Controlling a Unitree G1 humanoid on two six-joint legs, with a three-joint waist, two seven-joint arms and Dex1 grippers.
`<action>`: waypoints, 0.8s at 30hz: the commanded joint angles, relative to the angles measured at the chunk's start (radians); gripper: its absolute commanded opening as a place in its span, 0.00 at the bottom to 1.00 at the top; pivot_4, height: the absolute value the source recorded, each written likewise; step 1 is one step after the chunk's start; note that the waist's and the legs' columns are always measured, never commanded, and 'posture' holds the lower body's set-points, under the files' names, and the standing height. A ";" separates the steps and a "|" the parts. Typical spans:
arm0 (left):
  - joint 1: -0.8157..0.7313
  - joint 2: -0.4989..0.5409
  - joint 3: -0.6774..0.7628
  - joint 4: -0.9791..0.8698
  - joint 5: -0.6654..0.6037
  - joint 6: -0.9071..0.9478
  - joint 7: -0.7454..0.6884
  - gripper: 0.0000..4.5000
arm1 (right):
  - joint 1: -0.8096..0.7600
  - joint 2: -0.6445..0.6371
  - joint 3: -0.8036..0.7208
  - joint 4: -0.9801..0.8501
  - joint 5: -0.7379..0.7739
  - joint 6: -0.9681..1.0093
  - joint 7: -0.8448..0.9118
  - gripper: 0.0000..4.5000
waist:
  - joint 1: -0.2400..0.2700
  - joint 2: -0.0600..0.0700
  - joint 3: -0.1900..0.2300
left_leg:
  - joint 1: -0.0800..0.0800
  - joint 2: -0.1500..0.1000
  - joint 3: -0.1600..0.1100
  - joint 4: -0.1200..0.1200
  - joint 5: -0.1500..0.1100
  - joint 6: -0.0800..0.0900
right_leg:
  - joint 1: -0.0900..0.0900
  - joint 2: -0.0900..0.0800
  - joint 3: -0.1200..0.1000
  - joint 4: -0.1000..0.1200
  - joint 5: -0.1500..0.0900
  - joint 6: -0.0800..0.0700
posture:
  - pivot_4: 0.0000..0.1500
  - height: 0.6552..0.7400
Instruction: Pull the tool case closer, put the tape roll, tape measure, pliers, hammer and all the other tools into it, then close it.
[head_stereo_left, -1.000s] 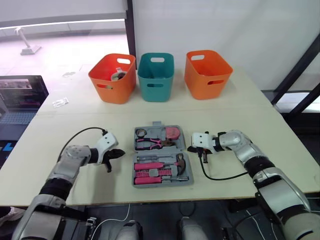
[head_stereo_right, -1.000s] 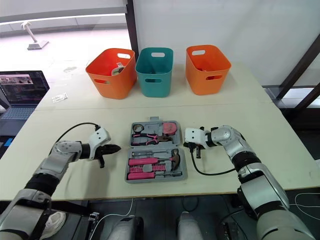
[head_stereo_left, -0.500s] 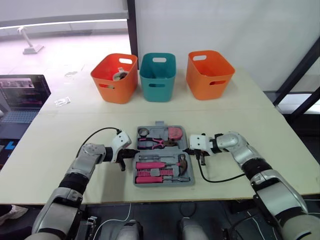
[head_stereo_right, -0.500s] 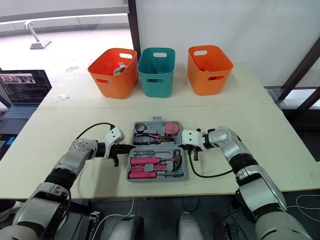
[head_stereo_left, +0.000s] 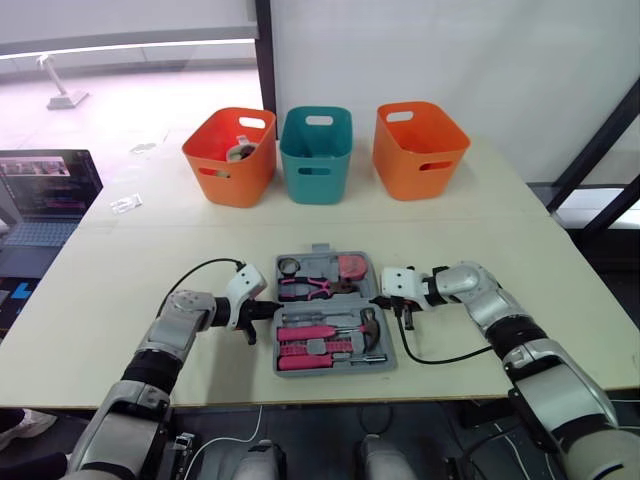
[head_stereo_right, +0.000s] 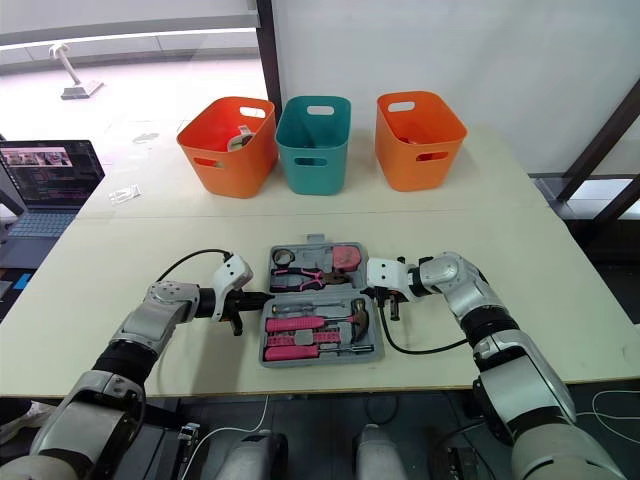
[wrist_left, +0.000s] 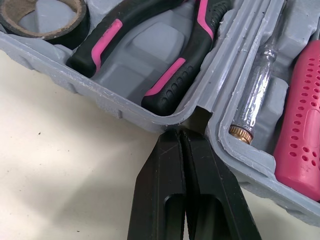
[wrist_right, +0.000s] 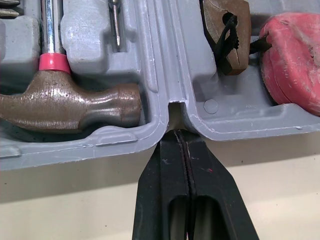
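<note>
The grey tool case (head_stereo_left: 385, 352) lies open near the table's front edge. Its far half holds the tape roll (head_stereo_left: 288, 266), the pliers (head_stereo_left: 310, 289) and the pink tape measure (head_stereo_left: 349, 267). The near half holds the hammer (head_stereo_left: 365, 322) and pink-handled tools (head_stereo_left: 310, 332). My left gripper (head_stereo_left: 268, 310) is shut, and its tip (wrist_left: 180, 132) presses into the hinge notch on the case's left side. My right gripper (head_stereo_left: 375, 300) is also shut, with its tip (wrist_right: 176, 132) in the hinge notch on the right side, between the hammer head (wrist_right: 70, 107) and the tape measure (wrist_right: 292, 60).
Three bins stand at the back: orange (head_stereo_left: 230, 155) with something inside, teal (head_stereo_left: 315, 150) and orange (head_stereo_left: 420, 148). A laptop (head_stereo_left: 45, 190) sits off the table's left edge. A black cable (head_stereo_left: 430, 355) loops on the table by my right arm.
My left gripper has moved right from open table to the case's left hinge notch. The case has slid slightly to the right, with the right gripper staying at its right notch.
</note>
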 joint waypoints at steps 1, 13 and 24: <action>0.004 -0.032 -0.006 -0.038 -0.008 -0.018 0.025 0.03 | 0.020 0.045 -0.002 -0.111 0.046 0.010 0.042 0.00 | 0.000 0.000 0.000 | 0.000 0.000 0.000 0.000 0.000 0.000 | 0.000 0.000 0.000 0.000 0.000 0.000 | 1.00 1.00; 0.176 -0.005 0.020 -0.270 -0.063 0.131 0.025 0.03 | 0.149 0.033 -0.024 -0.319 0.054 0.171 0.079 0.00 | -0.004 0.000 0.000 | 0.001 0.000 0.000 -0.001 0.000 0.000 | 0.000 0.001 0.000 0.000 0.000 0.000 | 1.00 1.00; 0.202 0.012 0.027 -0.321 -0.078 0.182 0.039 0.03 | 0.175 0.034 -0.019 -0.375 0.047 0.238 0.078 0.00 | -0.004 0.000 -0.001 | 0.001 0.000 0.000 -0.001 0.000 0.000 | 0.000 0.001 0.000 0.000 0.000 0.000 | 1.00 1.00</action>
